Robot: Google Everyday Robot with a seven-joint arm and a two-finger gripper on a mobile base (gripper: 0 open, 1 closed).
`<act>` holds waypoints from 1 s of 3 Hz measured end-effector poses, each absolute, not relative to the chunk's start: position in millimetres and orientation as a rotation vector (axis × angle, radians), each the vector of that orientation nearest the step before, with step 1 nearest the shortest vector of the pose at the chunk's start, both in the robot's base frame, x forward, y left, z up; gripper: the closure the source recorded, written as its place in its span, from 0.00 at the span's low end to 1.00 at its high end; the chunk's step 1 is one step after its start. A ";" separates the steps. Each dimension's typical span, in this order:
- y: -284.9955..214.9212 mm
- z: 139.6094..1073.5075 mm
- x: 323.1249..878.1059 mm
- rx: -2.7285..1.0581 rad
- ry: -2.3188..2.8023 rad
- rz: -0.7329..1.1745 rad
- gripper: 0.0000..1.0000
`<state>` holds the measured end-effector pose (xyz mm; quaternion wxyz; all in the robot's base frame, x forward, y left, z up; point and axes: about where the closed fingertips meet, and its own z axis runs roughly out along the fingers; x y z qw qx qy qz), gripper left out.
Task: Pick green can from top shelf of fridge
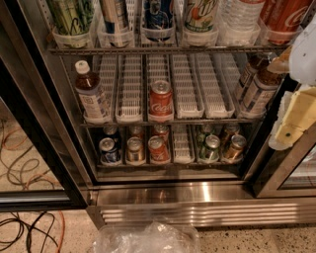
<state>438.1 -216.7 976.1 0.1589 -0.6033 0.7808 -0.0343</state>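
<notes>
The olive-green can (73, 16) with dark line art stands in the leftmost lane tray of the top shelf (163, 50), its top cut off by the picture's edge. The fridge (197, 195) stands open in front of me, with three wire racks in view. My gripper (292, 121), white with yellowish parts, hangs at the far right edge, level with the middle rack. It is far to the right of the green can, below it, and touches nothing.
Right of the green can the top shelf holds a blue-white can (114, 17), a dark can (159, 15), a white-and-green can (200, 15), a water bottle (239, 15) and a red can (284, 17). Lower racks hold bottles and cans. A plastic bag (145, 239) and cables (24, 163) lie on the floor.
</notes>
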 end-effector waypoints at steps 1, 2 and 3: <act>-216.7 976.1 438.1 -1.725 2.232 -0.098 0.00; -206.0 975.2 441.9 -1.642 2.185 -0.013 0.00; -192.6 960.8 432.8 -1.432 2.140 0.138 0.00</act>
